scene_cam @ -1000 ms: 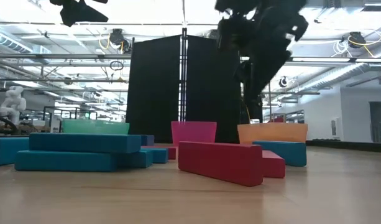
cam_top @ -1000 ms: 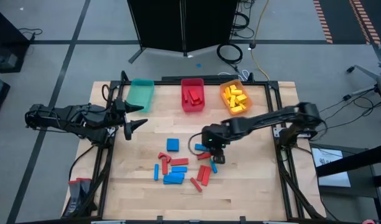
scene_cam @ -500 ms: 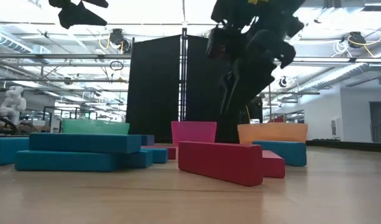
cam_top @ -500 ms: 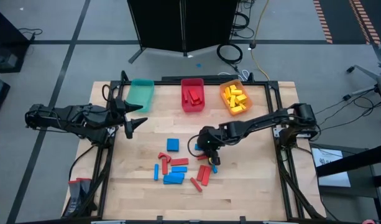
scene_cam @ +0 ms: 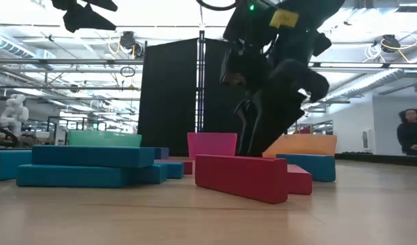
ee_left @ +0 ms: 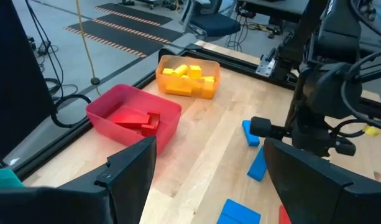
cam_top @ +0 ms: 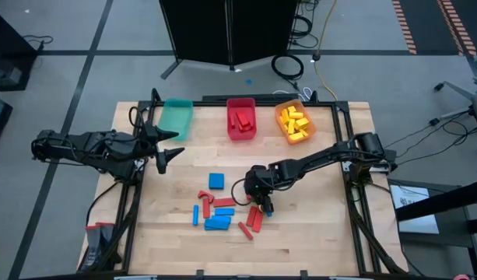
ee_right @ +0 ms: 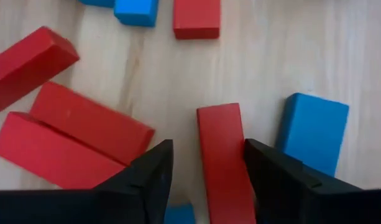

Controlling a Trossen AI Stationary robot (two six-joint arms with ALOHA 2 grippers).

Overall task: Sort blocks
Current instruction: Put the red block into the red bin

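Table [cam_top: 316, 233]: 3 bins at far edge; teal bin [cam_top: 176, 118] looks bare, red bin [cam_top: 240, 118] and orange bin [cam_top: 294, 122] already hold blocks.

Left gripper [cam_top: 170, 145]: parked near teal bin, fingers spread, nothing held.

Right gripper [cam_top: 258, 201]: within last second dropped from above into loose pile mid-table. Fingers now widening, straddling red block [ee_right: 222, 158]; no squeeze yet.

You likely clamp next, then carry to red bin. Watch blue block [ee_right: 312, 132] just beside it.
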